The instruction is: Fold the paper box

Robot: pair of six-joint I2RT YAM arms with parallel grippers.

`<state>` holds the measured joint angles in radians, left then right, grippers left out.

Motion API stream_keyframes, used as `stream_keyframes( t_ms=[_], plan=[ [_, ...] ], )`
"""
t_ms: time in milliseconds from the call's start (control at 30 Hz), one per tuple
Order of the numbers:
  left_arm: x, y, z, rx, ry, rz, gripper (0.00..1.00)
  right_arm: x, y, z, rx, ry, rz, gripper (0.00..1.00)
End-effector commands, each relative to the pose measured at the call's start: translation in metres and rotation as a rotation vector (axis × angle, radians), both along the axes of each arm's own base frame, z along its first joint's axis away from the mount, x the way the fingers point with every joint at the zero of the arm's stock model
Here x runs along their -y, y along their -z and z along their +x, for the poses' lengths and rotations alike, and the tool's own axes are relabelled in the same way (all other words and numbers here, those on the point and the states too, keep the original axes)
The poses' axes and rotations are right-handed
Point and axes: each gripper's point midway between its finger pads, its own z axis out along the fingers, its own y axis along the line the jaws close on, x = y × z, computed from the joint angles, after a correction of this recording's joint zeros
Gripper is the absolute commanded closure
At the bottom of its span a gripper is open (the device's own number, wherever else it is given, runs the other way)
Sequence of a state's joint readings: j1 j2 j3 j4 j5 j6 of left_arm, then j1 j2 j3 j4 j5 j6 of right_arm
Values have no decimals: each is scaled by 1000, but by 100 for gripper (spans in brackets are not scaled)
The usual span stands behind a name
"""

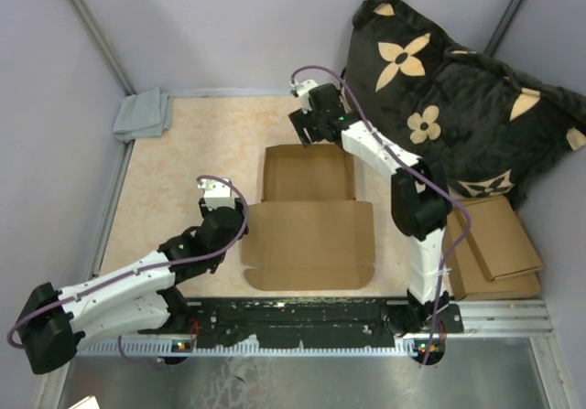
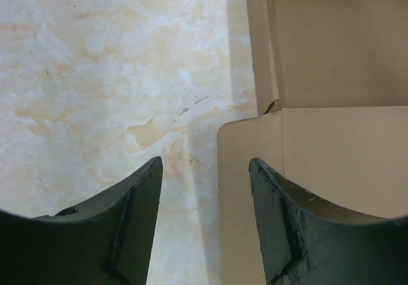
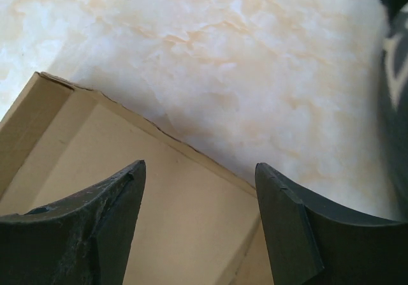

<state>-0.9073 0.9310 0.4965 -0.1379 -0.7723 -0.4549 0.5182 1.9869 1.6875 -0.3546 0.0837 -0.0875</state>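
The paper box (image 1: 309,221) lies in the middle of the table, a brown cardboard piece with its far part folded into a shallow tray and a wide flat panel near me. My left gripper (image 1: 212,194) is open and empty at the box's left edge; in the left wrist view its jaws straddle the flat panel's left edge (image 2: 220,170), with the panel (image 2: 338,164) to the right. My right gripper (image 1: 303,134) is open and empty over the box's far wall; the right wrist view shows that wall's top edge (image 3: 159,129) between the fingers.
A black cushion (image 1: 458,107) with tan flower marks fills the back right. A pile of brown cardboard pieces (image 1: 494,249) lies at the right. A grey cloth (image 1: 144,114) sits in the back left corner. Grey walls close in the table.
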Motion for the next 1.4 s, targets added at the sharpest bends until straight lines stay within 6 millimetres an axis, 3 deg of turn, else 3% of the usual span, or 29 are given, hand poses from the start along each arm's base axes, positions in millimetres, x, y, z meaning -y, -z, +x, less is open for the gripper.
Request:
stream_keyframes(
  t_ms=[0, 367, 767, 867, 1033, 1233, 1367],
  plan=[
    [-7, -9, 0, 57, -20, -48, 37, -24, 7, 4, -40, -213, -43, 30],
    [-20, -14, -11, 114, -14, -122, 37, -39, 39, 23, -86, -303, -102, 29],
    [-21, 4, -14, 86, -27, -139, 37, -44, 76, 28, -154, -320, -126, 31],
    [-22, 11, -15, 77, -34, -141, 37, -37, 82, 34, -159, -246, -137, 40],
    [-24, 20, -17, 65, -43, -144, 37, -24, 87, 41, -166, -136, -154, 63],
    [-25, 23, -18, 60, -46, -145, 37, -6, 75, 42, -182, 0, -105, 79],
    [-24, 18, -17, 68, -45, -146, 38, 8, 69, 30, -229, 98, -26, 88]
  ],
)
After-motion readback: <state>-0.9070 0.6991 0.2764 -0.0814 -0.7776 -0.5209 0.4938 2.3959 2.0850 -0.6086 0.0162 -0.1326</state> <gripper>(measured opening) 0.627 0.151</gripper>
